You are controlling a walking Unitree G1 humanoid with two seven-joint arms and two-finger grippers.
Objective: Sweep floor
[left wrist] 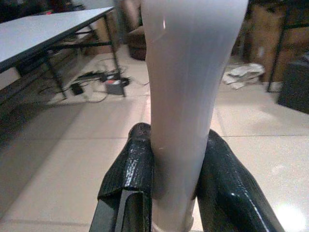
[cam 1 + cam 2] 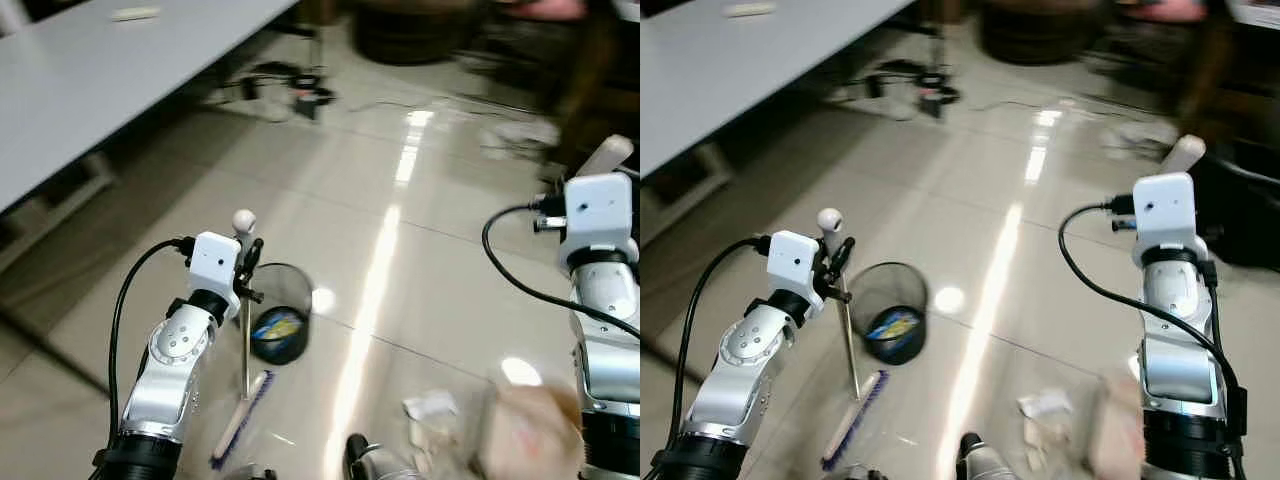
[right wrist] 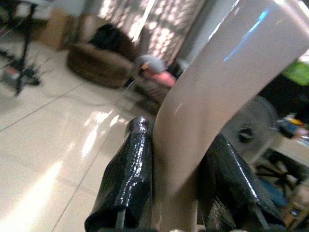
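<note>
We see a broad glossy beige tiled floor point(image 2: 420, 250) open ahead of us, edged on our left by the long white table point(image 2: 90, 70) and at the far end by tangled black cables point(image 2: 280, 85). Near our left arm stands a round black mesh wastebasket point(image 2: 888, 300) holding blue and yellow rubbish. Our left gripper point(image 1: 176, 179) clamps the white broom handle point(image 1: 186, 96), its purple-bristled head point(image 2: 850, 420) on the floor beside the basket. Our right gripper point(image 3: 176, 179) grips a beige dustpan handle point(image 3: 217, 92). White crumpled paper scraps point(image 2: 1045, 410) lie close in front.
</note>
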